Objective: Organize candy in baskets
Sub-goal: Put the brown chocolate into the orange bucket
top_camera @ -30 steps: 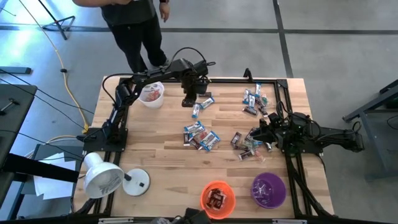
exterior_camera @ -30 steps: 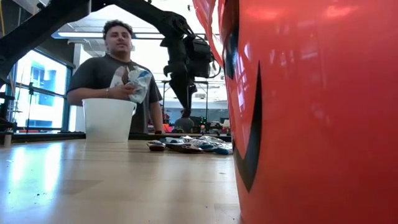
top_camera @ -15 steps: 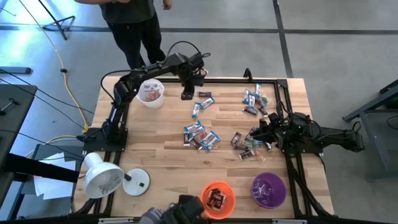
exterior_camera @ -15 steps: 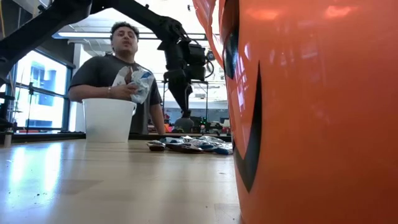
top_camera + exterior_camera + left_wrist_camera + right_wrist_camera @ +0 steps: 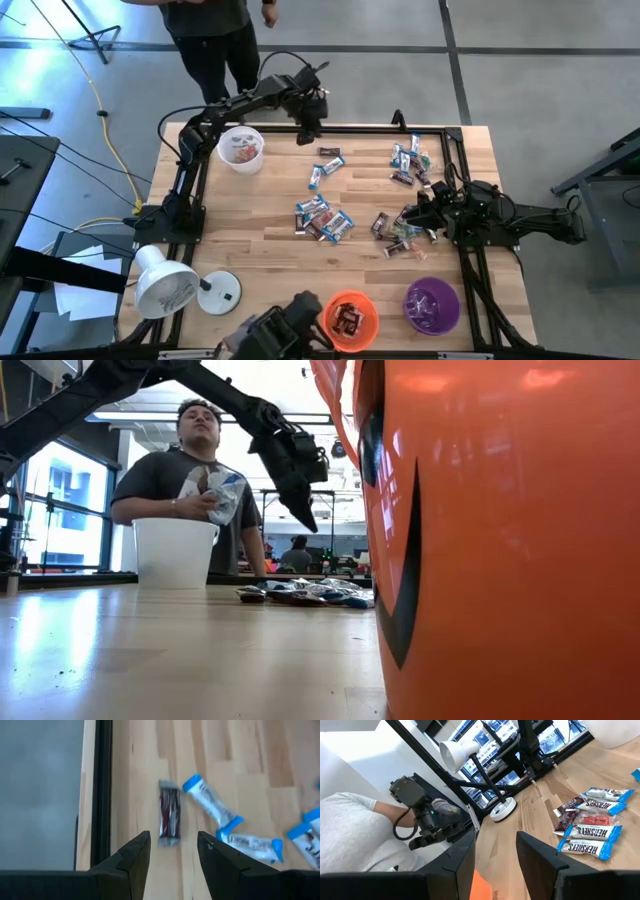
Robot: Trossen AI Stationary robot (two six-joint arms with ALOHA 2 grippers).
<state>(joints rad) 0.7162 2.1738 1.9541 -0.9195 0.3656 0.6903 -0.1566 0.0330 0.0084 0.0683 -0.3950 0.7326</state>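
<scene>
Left tool (image 5: 309, 135) spread and empty above the worktop's (image 5: 260, 240) far edge; dark brown candy bar (image 5: 169, 817) just beyond its fingertips; right tool (image 5: 425, 212) spread, empty, beside the candy pile (image 5: 400, 232).

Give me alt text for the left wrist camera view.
The left hand, fingers open and empty, hovers over the wooden table near its far edge, above a dark brown candy bar; blue-and-white candy bars lie beside it.
</scene>
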